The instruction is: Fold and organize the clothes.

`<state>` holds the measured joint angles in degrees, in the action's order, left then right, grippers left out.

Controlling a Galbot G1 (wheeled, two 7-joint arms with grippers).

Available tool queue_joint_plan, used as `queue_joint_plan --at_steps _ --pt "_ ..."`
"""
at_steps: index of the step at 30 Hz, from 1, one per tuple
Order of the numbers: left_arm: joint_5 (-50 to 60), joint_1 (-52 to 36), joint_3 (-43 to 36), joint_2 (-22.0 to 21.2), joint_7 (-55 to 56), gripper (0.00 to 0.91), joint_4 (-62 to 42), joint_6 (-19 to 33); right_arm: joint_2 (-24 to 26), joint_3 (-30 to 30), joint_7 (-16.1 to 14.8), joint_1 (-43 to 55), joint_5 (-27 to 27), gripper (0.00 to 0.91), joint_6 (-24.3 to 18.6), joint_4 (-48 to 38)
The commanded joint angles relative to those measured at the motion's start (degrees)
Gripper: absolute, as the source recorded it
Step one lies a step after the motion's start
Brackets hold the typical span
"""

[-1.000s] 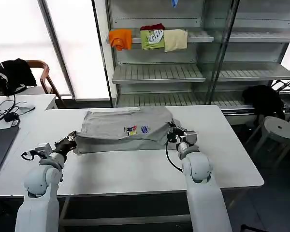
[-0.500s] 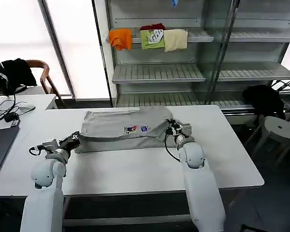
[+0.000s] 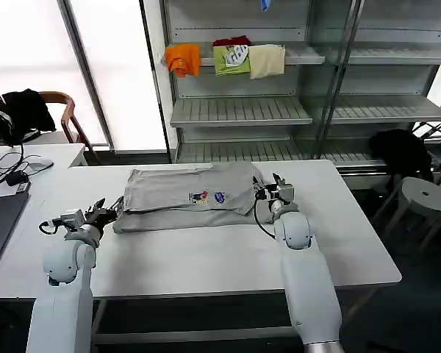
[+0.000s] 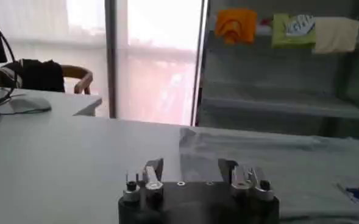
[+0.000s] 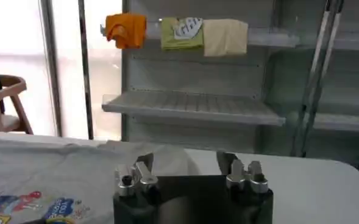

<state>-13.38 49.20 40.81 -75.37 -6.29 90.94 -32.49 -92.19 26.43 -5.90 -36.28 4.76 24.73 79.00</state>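
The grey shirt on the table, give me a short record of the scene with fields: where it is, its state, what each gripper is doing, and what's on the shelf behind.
shirt: light grey shirt, folded, lying flat on the white table, small multicoloured print facing up
left gripper: left gripper open, at the shirt's left edge, not holding it
right gripper: right gripper open, at the shirt's right edge, not gripping
shelf: orange garment, green garment and cream garment on the upper shelf behind the table
fold status: shirt released, not yet moved off the table

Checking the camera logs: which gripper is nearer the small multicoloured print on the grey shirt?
Right. The right gripper sits at the light grey shirt's right edge, close to the print; the left gripper is off its left edge, farther away.
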Motion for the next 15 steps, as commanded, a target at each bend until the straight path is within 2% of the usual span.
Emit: queue_joint_plan --at_steps 1,4,15 --pt "4.7 7.4 -1.3 0.9 -0.7 0.907 6.1 -0.5 3.1 -0.6 0.6 -10.8 -2.8 0.907 4.2 11.9" --pt "4.8 8.4 -1.3 0.9 -0.7 0.907 6.2 -0.5 4.3 0.0 1.7 -13.7 -4.2 0.907 3.9 13.6" --pt "4.9 9.6 -1.3 0.3 -0.9 0.907 6.4 -0.5 6.3 2.1 1.1 -18.0 -4.5 0.907 3.0 15.5"
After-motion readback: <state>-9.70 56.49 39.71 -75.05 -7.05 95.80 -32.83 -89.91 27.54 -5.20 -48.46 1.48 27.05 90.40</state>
